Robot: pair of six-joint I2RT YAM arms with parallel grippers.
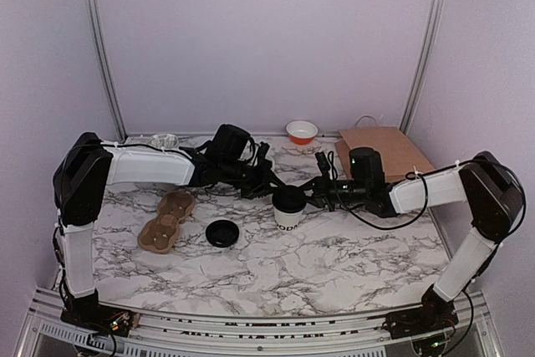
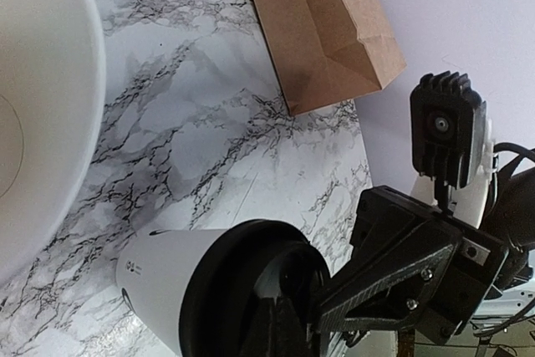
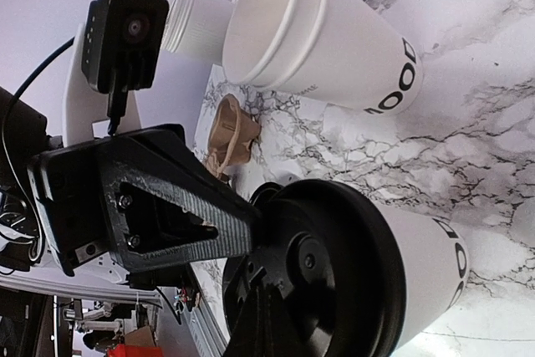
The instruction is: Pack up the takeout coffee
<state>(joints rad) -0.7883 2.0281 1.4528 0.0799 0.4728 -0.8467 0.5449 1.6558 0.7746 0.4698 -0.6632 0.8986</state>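
The takeout coffee (image 1: 288,207), a white paper cup with black lettering and a black lid, stands upright mid-table. My left gripper (image 1: 269,183) is just behind and left of its lid; my right gripper (image 1: 311,194) is at its right. In the left wrist view the left gripper (image 2: 275,298) is shut, tips at the lid (image 2: 251,290) of the cup. In the right wrist view the right gripper (image 3: 262,284) is shut, tips against the lid (image 3: 334,273). Neither holds the cup.
A loose black lid (image 1: 222,232) lies left of the cup. A brown pulp cup carrier (image 1: 167,221) lies further left. A flat brown paper bag (image 1: 380,150) is at the back right beside a small red-and-white bowl (image 1: 302,131). Nested lidless cups (image 3: 318,31) stand upright behind.
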